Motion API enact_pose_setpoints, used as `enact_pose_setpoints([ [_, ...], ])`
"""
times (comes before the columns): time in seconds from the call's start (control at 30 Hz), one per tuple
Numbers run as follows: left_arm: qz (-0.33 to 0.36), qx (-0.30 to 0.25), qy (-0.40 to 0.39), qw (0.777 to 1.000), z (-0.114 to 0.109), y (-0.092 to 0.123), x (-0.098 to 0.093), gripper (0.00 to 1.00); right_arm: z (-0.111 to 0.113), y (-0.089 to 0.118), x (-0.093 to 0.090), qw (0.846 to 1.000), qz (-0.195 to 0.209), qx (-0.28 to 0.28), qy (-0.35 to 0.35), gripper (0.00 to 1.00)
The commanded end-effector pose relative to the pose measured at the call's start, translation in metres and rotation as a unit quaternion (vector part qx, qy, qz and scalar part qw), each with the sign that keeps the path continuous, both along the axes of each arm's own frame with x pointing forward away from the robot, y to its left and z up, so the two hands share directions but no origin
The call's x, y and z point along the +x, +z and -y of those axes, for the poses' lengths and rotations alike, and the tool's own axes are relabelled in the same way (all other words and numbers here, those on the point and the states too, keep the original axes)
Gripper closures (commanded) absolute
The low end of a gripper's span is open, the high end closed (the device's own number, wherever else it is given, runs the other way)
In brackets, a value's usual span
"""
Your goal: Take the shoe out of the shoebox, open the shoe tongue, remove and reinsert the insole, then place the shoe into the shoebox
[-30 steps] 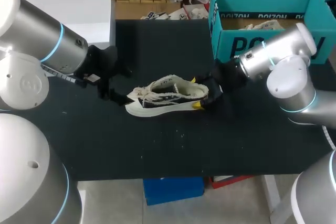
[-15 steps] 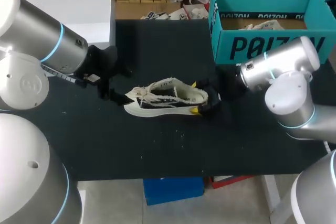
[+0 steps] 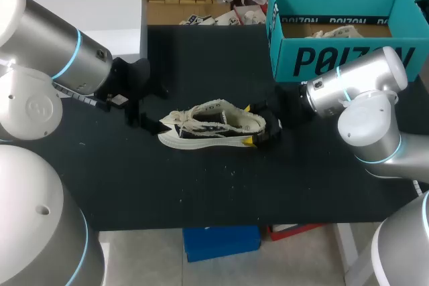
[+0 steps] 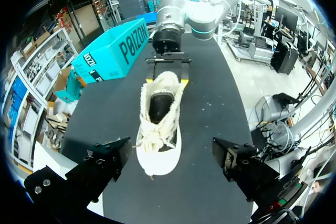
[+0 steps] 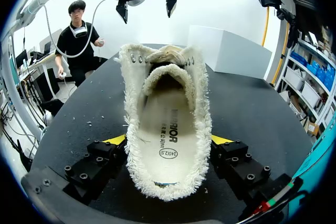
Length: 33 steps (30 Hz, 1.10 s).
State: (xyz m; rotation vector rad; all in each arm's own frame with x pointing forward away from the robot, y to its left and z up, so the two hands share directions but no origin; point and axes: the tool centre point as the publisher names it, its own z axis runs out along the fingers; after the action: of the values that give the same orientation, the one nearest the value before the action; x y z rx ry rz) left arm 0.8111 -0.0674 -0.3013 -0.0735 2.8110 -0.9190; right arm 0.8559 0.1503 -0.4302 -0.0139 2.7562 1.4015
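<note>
A cream, frayed-edge shoe (image 3: pixel 211 125) with a black side lies on its sole in the middle of the black table (image 3: pixel 214 192), toe toward my left arm. My right gripper (image 3: pixel 251 124) is shut on its heel, one yellow-tipped finger on each side. The right wrist view looks into the shoe (image 5: pixel 167 114) between those fingers; the white insole (image 5: pixel 168 135) lies inside, and the tongue and laces bunch at the far end. My left gripper (image 3: pixel 144 122) stands open just off the toe; in the left wrist view its dark fingers (image 4: pixel 107 158) flank the toe of the shoe (image 4: pixel 160 124).
The teal shoebox (image 3: pixel 335 58) stands open at the back right, with another cream shoe inside, close behind my right arm. A white box (image 3: pixel 100 11) sits at the back left. Bare black tabletop lies in front of the shoe.
My right arm has moved only slightly, and the shoe lies almost as it did on the table. The left arm has stayed in place.
</note>
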Motion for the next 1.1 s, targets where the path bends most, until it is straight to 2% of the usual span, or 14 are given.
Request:
enact_pose_setpoints([
  [0.03, 0.003, -0.003, 0.0, 1.0, -0.001, -0.001, -0.001, 0.0, -0.002, -0.001, 0.001, 1.0, -0.001, -0.001, 0.0, 1.0],
  [0.13, -0.023, 0.022, 0.028, 0.999, 0.0, -0.001, 0.001, 0.0, -0.002, -0.001, 0.001, 1.0, -0.001, -0.001, 0.0, 1.0],
  [0.27, -0.061, 0.072, 0.102, 0.99, 0.002, 0.001, 0.005, 0.0, -0.002, -0.001, 0.001, 1.0, -0.001, -0.001, 0.0, 1.0],
  [0.4, -0.068, 0.063, 0.104, 0.99, 0.009, 0.01, 0.004, 0.0, -0.002, -0.001, 0.001, 1.0, -0.001, -0.001, 0.0, 1.0],
  [0.9, -0.068, 0.063, 0.104, 0.99, 0.009, 0.01, 0.004, 0.0, -0.002, -0.001, 0.001, 1.0, -0.001, -0.001, 0.0, 1.0],
  [1.1, -0.121, 0.079, 0.184, 0.972, 0.028, 0.008, 0.009, 0.0, -0.002, -0.001, 0.001, 1.0, -0.001, -0.001, 0.0, 1.0],
])
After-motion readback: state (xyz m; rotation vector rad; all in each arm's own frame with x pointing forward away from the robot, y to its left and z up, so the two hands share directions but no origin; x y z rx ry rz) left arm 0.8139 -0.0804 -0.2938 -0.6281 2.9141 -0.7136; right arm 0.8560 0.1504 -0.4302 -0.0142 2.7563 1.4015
